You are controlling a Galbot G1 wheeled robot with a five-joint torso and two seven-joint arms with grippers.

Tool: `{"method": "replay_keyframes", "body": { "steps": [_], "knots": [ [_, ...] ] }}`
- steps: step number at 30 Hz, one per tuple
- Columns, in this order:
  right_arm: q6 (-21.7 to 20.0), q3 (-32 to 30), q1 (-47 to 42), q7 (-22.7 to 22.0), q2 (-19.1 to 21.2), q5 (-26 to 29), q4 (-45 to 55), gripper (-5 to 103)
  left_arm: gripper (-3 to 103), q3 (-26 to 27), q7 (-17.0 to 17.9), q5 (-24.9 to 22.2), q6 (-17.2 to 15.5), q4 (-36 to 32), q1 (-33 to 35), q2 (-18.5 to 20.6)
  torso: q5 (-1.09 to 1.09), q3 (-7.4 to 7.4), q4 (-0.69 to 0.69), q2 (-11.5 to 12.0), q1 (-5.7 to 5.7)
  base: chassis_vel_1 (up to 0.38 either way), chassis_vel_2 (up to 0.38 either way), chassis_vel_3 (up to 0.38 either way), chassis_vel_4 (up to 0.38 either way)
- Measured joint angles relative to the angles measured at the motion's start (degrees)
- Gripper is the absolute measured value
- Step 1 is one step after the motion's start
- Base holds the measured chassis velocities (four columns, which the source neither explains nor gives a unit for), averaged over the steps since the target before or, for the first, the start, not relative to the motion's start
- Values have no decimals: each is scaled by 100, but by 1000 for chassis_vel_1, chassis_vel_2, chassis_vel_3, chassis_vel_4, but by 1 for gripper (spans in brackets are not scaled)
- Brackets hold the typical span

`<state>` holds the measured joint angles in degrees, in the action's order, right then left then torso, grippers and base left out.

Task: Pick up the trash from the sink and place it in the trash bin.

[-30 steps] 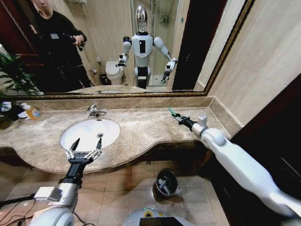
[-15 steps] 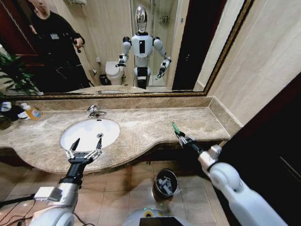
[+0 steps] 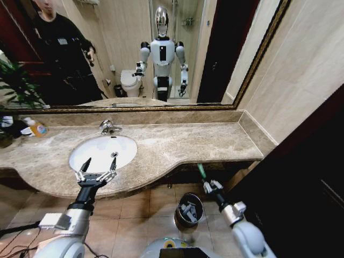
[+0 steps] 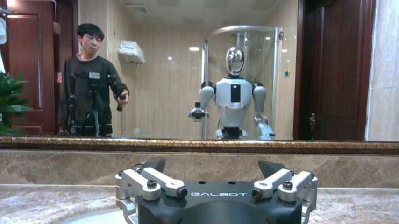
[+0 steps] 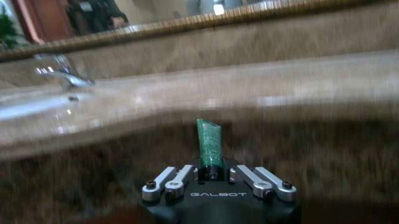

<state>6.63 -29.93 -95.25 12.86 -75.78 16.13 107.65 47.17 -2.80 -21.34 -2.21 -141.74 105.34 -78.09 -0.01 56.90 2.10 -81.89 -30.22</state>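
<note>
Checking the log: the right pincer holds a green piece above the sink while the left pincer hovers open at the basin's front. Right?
Not quite. The right pincer holds the green piece below the counter's front edge, beside the trash bin, not above the sink; the head view shows it. The left pincer does hover open there.

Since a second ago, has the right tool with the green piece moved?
Yes. The right tool, shut on the green piece, has come off the marble counter, past its front edge and down toward the trash bin on the floor.
</note>
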Motion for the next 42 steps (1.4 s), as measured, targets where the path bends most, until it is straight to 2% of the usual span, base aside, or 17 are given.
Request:
{"method": "replay_keyframes", "body": {
  "steps": [1, 4, 13, 26, 34, 36, 38, 39, 40, 42],
  "knots": [
    [0, 0, 0, 0, 0, 0, 0, 20, 100, 0, 0, 0, 0, 0, 0, 0, 0, 0, 0, 0, 0, 0, 0, 0, 0],
    [23, 161, 352, -130, -320, -317, -810, 20, 100, 0, 0, 0, 0, 0, 0, 0, 1, 0, 1, 0, -1, 0, 0, 0, 0],
    [140, 634, 954, -770, -522, -618, -2228, 20, 100, 0, 0, 0, 0, 0, 0, 0, 0, 1, 1, 1, -1, 0, 0, 0, 0],
    [356, 652, 1882, -888, -929, -999, -4103, 20, 100, 0, 0, 0, 0, 0, 0, 0, 0, 0, 1, 1, -1, 0, 0, 0, 0],
    [509, 592, 2253, -899, -894, -1073, -4973, 20, 100, 0, 0, 0, 0, 0, 0, 0, 1, 1, 1, 1, -1, 0, 0, 0, 0],
    [498, 599, 2258, -887, -857, -1076, -4994, 18, 100, 0, 0, 0, 0, 0, 0, 0, 1, 1, 1, 1, -1, 0, 0, 0, 0],
    [493, 651, 2246, -885, -816, -1063, -4980, 27, 100, 0, 0, 0, 0, 0, 0, 0, 1, 1, 1, 1, -1, 0, 0, 0, 0],
    [491, 662, 2238, -891, -810, -1054, -4964, 27, 100, 0, 0, 0, 0, 0, 0, 0, 1, 1, 1, 1, -1, 0, 0, 0, 0],
    [488, 676, 2222, -909, -800, -1035, -4927, 38, 100, 0, 0, 0, 0, 0, 0, 0, 1, 1, 1, 1, -1, 0, 0, 0, 0],
    [487, 678, 2216, -917, -797, -1026, -4911, 38, 100, 0, 0, 0, 0, 0, 0, 0, 1, 0, 1, 1, -1, 0, 0, 0, 0]
  ]
}}
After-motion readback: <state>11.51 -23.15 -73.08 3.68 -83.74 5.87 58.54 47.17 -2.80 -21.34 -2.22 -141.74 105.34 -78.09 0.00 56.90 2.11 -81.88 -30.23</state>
